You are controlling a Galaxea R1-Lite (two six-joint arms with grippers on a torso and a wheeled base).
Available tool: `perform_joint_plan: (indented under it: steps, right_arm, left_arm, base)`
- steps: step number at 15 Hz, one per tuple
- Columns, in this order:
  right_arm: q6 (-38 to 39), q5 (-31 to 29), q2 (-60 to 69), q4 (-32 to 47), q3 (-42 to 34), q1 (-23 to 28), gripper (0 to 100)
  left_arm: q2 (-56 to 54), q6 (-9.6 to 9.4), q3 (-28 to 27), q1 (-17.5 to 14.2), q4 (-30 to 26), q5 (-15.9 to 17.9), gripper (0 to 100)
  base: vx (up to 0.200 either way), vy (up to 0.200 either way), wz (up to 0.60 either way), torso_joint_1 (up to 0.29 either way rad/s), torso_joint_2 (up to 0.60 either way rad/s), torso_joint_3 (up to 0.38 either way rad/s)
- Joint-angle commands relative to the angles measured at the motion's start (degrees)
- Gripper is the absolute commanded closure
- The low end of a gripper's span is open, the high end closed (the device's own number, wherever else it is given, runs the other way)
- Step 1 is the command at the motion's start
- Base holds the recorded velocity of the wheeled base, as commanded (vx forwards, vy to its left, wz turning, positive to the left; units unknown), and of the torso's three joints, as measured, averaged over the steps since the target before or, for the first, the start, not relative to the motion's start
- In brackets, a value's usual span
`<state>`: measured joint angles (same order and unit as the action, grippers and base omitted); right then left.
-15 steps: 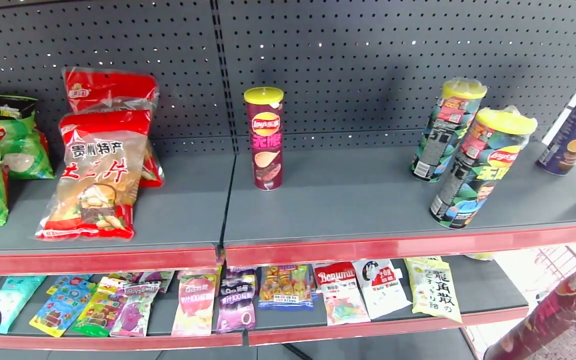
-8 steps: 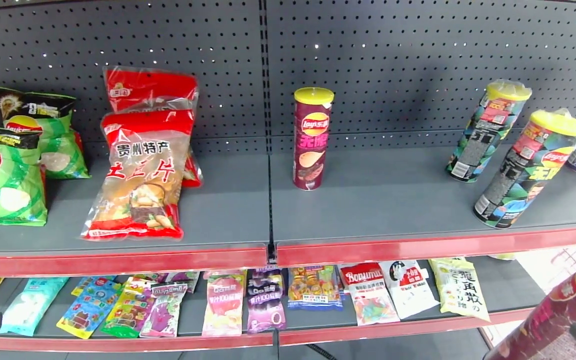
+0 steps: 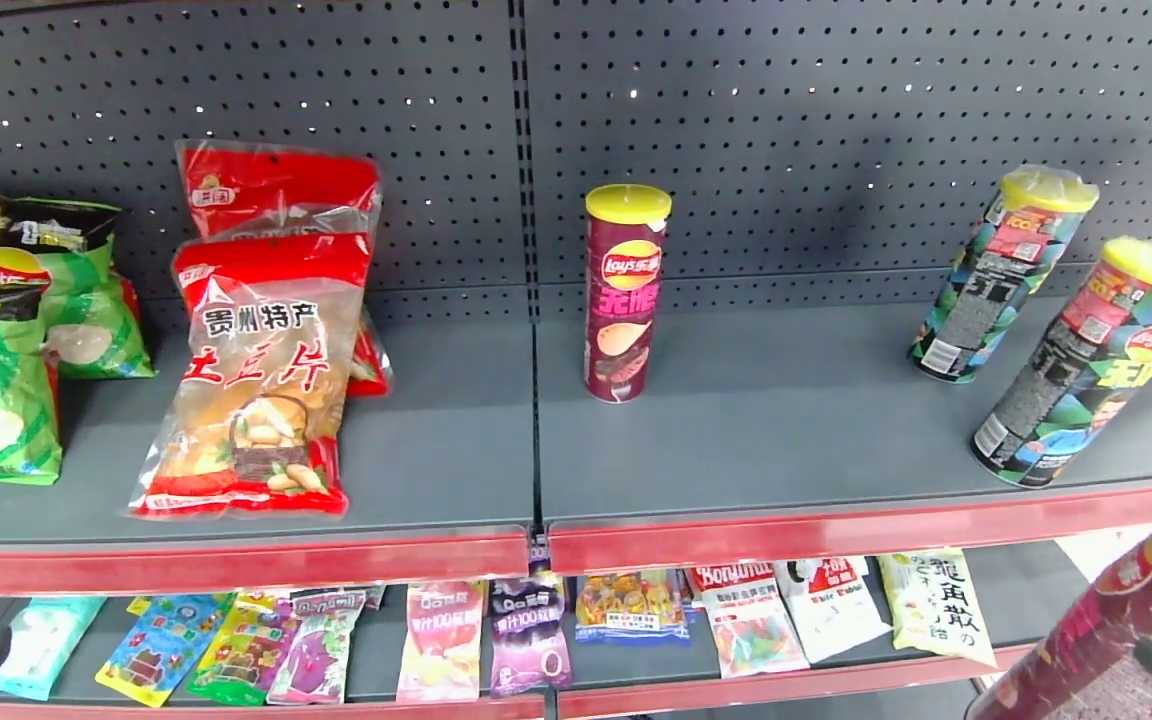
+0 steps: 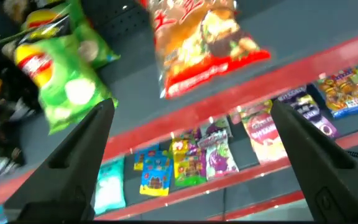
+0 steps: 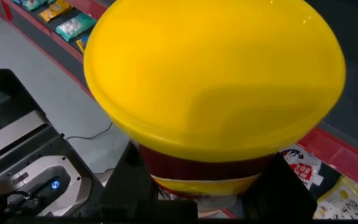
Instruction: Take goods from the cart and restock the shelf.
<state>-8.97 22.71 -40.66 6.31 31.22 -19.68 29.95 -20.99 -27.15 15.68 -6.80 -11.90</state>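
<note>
Checking the dark red chip can (image 3: 1111, 620): where is it sitting?
– It is leaning tilted at the head view's lower right, off the shelf (image 3: 756, 440), its yellow lid (image 5: 213, 81) facing the wrist camera. The right gripper (image 5: 207, 190) is clamping its sides in its jaws.
– And the left gripper (image 4: 194, 162)?
– Its jaws are standing wide, holding nothing, pointing toward the red snack bag (image 4: 207, 43).

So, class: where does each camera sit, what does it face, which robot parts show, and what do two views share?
Head view: on the head, facing down at the shelf; held dark red can lower right.
Left wrist view: left wrist, facing the shelf edge between open left fingers.
Right wrist view: right wrist, facing the can's yellow lid; right fingers grip below.
Shared: head and left wrist views both show the front red bag.
</note>
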Motion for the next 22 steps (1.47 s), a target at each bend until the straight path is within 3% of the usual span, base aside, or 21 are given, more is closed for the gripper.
perform_joint_plan:
  steps: [1, 4, 5, 6, 7, 9, 10, 11, 12, 14, 15, 16, 22]
  right_arm:
    - [-0.08, 0.14, 0.05, -0.07, 0.07, -0.01, 100]
    - [0.01, 0.14, 0.23, -0.07, -0.02, -0.36, 100]
    - [0.01, 0.14, 0.23, -0.07, 0.07, -0.36, 100]
    - [-0.08, 0.14, 0.05, -0.07, 0.16, -0.45, 100]
    - [0.01, 0.14, -0.04, -0.07, 0.24, -0.36, 100]
    - [-0.08, -0.04, -0.92, -0.07, 1.04, -0.36, 100]
    - [-0.08, -0.30, -0.92, -0.07, 1.04, -0.36, 100]
    - [-0.08, -0.47, -0.83, -0.07, 0.95, -0.36, 100]
    - [-0.08, -0.56, -0.57, -0.07, 0.95, -0.28, 100]
    - [-0.08, -0.65, -0.48, -0.07, 0.95, -0.28, 100]
    - [-0.08, -2.41, 0.05, -0.07, 0.95, -0.28, 100]
    - [-0.08, -2.67, 0.14, 0.01, 0.95, -0.28, 100]
    - [-0.08, -3.73, -0.30, 0.01, 0.51, -0.10, 100]
  left_arm:
    - [-0.16, -0.10, -0.27, 0.76, 0.03, 2.41, 0]
    - [4.33, -0.63, -3.00, 1.29, 0.21, 12.07, 0]
    - [7.49, -0.10, -5.20, 1.29, 0.21, 16.03, 0]
    - [14.96, 1.92, -9.41, 1.29, 1.27, 19.98, 0]
    - [17.24, 2.36, -10.56, 1.29, 2.58, 20.16, 0]
    - [32.01, 2.80, -15.21, 1.46, 13.13, 20.60, 0]
    - [38.69, 4.91, -18.03, 3.04, 16.65, 24.99, 0]
    - [43.70, 8.42, -21.10, 4.36, 18.14, 33.96, 0]
    - [47.74, 9.39, -24.18, 4.54, 18.58, 39.67, 0]
    - [48.71, 9.30, -24.79, 4.71, 18.58, 39.94, 0]
    - [59.70, 9.30, -34.02, 7.53, 19.72, 42.04, 0]
    - [64.35, 9.21, -38.33, 8.05, 20.86, 43.80, 0]
    - [78.94, 9.21, -53.62, 9.55, 21.22, 44.24, 0]
  base:
    - [0.000, 0.000, 0.00, 0.000, 0.00, 0.000]
    - [0.000, 0.000, 0.00, 0.000, 0.00, 0.000]
    - [0.000, 0.000, 0.00, 0.000, 0.00, 0.000]
    - [0.000, 0.000, 0.00, 0.000, 0.00, 0.000]
    - [0.000, 0.000, 0.00, 0.000, 0.00, 0.000]
    - [0.000, 0.000, 0.00, 0.000, 0.00, 0.000]
    - [0.000, 0.000, 0.00, 0.000, 0.00, 0.000]
    - [0.000, 0.000, 0.00, 0.000, 0.00, 0.000]
    - [0.000, 0.000, 0.00, 0.000, 0.00, 0.000]
    - [0.000, 0.000, 0.00, 0.000, 0.00, 0.000]
    - [0.000, 0.000, 0.00, 0.000, 0.00, 0.000]
    - [0.000, 0.000, 0.00, 0.000, 0.00, 0.000]
    - [0.000, 0.000, 0.00, 0.000, 0.00, 0.000]
